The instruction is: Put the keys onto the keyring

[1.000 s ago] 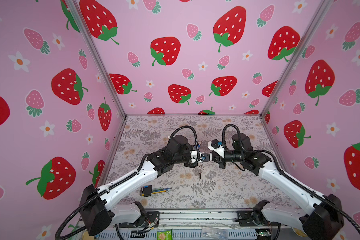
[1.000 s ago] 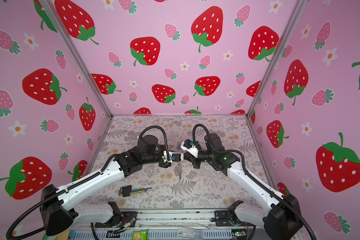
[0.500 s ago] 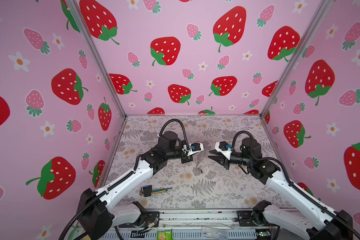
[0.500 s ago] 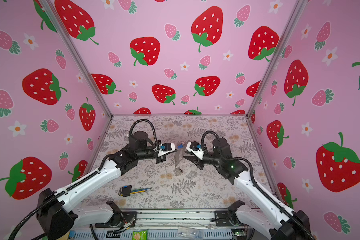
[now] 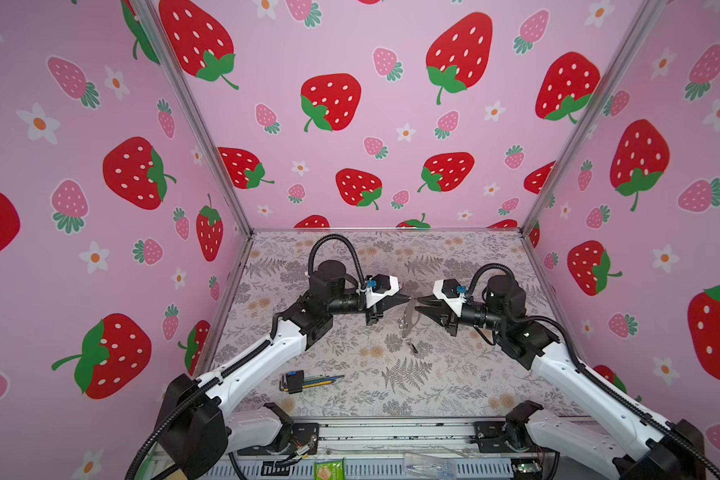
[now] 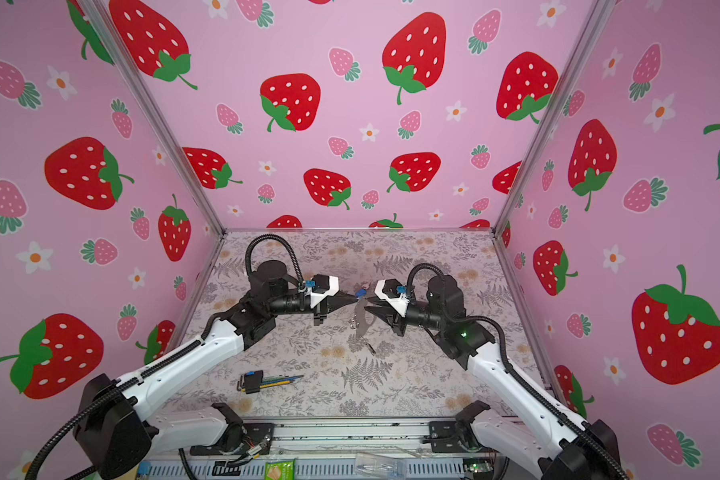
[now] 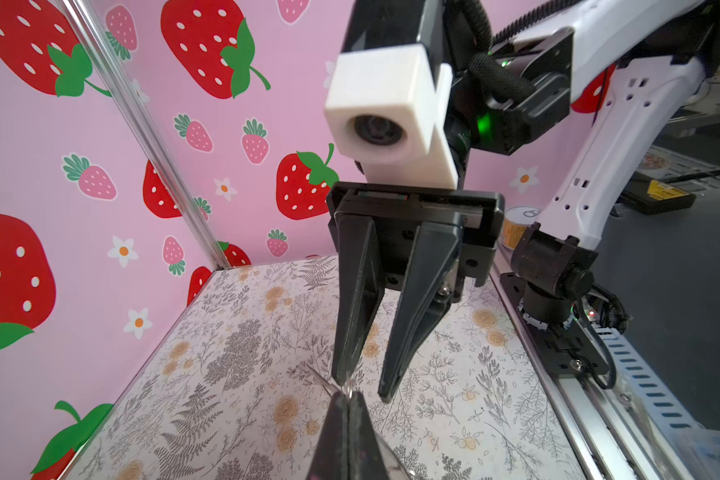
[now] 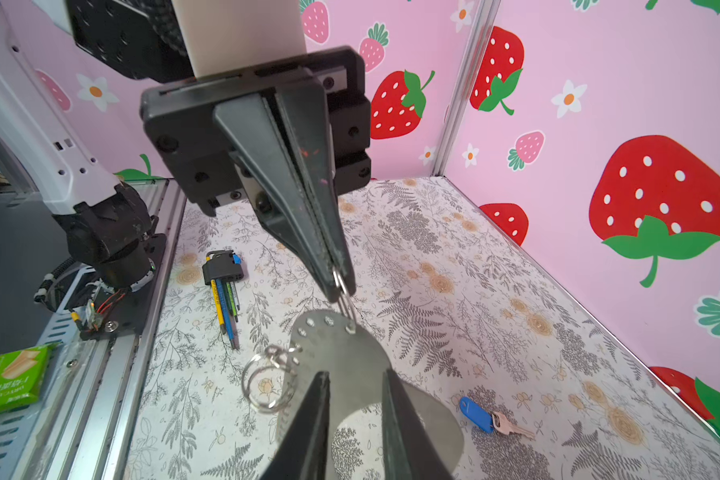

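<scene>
Keyring (image 5: 408, 318) hanging in air off left pincer (image 5: 406, 298) — clamped tight on one small ring at keyring's edge. Right pincer (image 7: 364, 388) just beside keyring, narrow gap, gripping nothing. Blue-tag key (image 8: 476, 413) lying loose on worktop (image 5: 454, 374) near keyring, so nothing threaded yet by my read. Second key — can't make out. Plenty of bare worktop under keyring; hex-key bundle (image 5: 294, 381) and walls (image 5: 100, 249) well apart from it.
</scene>
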Controlling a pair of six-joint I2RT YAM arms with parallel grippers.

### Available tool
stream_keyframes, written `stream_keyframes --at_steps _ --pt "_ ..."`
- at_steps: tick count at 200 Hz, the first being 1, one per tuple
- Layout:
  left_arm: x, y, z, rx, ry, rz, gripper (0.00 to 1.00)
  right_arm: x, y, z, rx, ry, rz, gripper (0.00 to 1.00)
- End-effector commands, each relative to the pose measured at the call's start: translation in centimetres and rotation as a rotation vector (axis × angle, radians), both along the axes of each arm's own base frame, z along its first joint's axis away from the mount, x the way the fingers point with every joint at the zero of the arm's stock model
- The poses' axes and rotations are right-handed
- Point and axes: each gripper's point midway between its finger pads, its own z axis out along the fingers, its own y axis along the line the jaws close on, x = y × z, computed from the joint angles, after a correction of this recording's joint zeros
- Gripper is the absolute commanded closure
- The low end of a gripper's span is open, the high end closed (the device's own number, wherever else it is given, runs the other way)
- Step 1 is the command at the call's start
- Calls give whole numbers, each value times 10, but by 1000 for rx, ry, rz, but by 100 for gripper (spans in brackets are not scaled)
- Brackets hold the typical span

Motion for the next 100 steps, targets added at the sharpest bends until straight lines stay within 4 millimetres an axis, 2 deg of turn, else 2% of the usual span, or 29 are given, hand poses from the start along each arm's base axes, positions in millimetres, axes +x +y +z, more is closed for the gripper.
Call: stream_keyframes --at_steps 1,100 --pt "-7 -4 13 -59 -2 -68 100 -6 3 6 46 4 46 75" --pt "-11 -6 16 -90 16 -119 100 -9 5 0 45 19 71 78"
